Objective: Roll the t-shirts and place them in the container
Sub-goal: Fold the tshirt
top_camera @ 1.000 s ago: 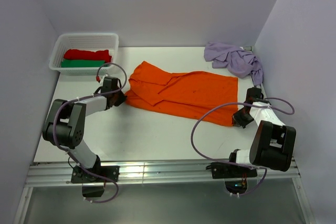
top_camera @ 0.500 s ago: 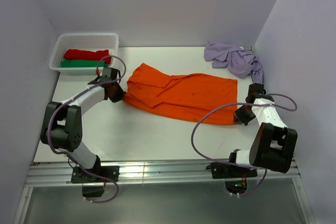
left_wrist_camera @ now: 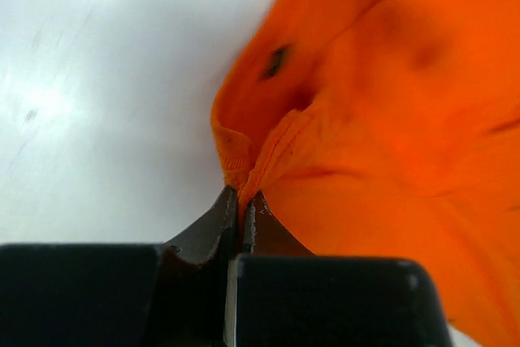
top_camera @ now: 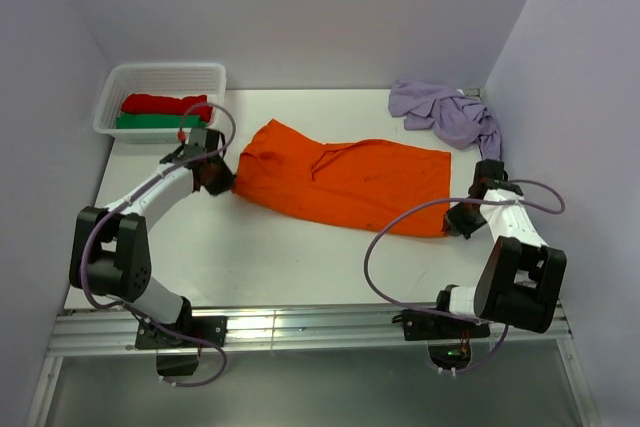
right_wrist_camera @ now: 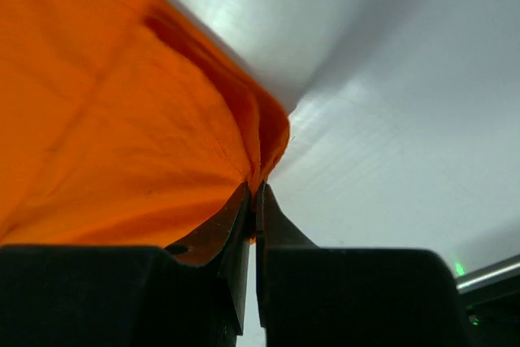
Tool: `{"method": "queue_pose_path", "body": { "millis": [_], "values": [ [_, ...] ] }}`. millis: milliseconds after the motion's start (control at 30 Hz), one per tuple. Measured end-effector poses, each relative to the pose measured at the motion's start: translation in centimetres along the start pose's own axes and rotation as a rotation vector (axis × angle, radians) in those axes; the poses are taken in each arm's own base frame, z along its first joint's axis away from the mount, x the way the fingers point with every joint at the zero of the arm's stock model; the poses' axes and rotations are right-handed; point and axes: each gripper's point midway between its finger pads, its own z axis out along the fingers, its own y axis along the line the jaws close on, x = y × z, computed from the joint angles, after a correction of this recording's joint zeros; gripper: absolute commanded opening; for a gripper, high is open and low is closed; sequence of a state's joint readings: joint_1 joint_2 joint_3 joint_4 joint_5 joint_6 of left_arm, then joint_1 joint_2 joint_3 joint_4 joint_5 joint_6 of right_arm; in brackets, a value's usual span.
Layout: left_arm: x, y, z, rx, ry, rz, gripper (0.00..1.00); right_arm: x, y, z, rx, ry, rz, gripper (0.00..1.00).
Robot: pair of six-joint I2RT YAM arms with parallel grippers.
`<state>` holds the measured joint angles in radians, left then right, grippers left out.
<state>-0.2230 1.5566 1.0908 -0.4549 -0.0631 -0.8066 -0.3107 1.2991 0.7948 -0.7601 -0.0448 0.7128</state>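
The orange t-shirt (top_camera: 345,182) lies spread mid-frame on the surface (top_camera: 280,247), left pincer (left_wrist_camera: 241,194) clamped on its left edge, right pincer (right_wrist_camera: 254,190) clamped on its lower-right corner, likely stretching it flat for rolling; the lilac t-shirt (top_camera: 445,112) sits crumpled upper right

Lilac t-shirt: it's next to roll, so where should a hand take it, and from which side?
Probably the loose tail trailing from the lilac t-shirt toward the near side, approached from the near-left; walls block its far and right sides.
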Motion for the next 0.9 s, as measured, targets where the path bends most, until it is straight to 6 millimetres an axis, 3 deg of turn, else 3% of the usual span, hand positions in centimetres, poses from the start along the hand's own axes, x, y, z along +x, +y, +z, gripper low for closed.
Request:
{"method": "queue_pose_path", "body": {
  "millis": [133,233,767,867,900],
  "values": [
    [6.1,5.8,1.4,-0.116,0.125,0.009,0.0,3.0,-2.8,1.7,0.069,0.079,0.003,0.0],
    [8.3,8.0,1.7,-0.163,0.171,0.014,0.0,3.6,-3.4,2.1,0.084,0.093,0.007,0.0],
    [8.5,9.2,1.2,-0.161,0.104,0.0,0.0,4.0,-5.1,2.3,0.149,0.065,0.047,0.03],
    [9.2,9.9,0.5,-0.162,0.102,-0.015,0.01,4.1,-5.4,2.2,0.165,0.066,0.055,0.13],
    [9.3,10.0,0.4,-0.162,0.101,-0.021,0.03,4.1,-5.5,2.1,0.17,0.067,0.057,0.33]
  ]
}}
